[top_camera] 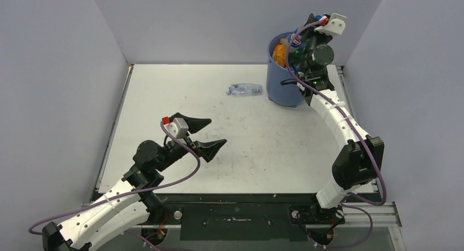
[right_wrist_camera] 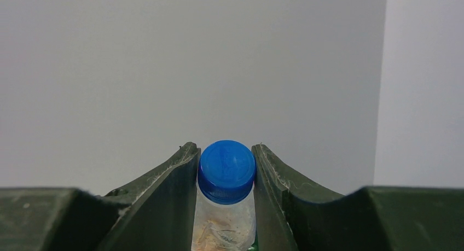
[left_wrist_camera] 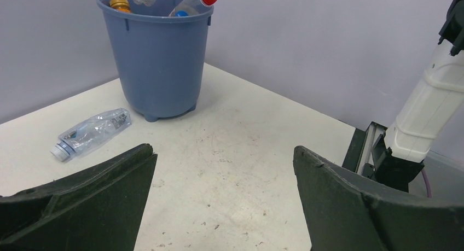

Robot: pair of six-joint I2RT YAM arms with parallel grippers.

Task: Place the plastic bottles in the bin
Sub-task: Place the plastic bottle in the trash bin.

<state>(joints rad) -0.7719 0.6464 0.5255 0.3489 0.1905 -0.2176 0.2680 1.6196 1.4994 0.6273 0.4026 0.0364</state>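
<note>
The blue bin [top_camera: 283, 86] [left_wrist_camera: 158, 59] stands at the table's back right. It holds several plastic bottles, among them an orange one [top_camera: 279, 54] and a red-capped one [left_wrist_camera: 194, 4]. A crushed clear bottle [top_camera: 244, 89] [left_wrist_camera: 93, 132] lies on the table just left of the bin. Above the bin's far rim, my right gripper [top_camera: 316, 18] [right_wrist_camera: 226, 151] is shut on a clear bottle with a blue cap [right_wrist_camera: 226, 169], gripping it at the neck, cap outward. My left gripper [top_camera: 218, 132] [left_wrist_camera: 223, 152] hovers open over the middle of the table with nothing between its fingers.
Grey walls close in the table at the back and on both sides. My right arm's white link [left_wrist_camera: 432, 109] rises along the table's right edge, beside a metal rail [left_wrist_camera: 361, 147]. The white tabletop [top_camera: 164, 98] is scuffed.
</note>
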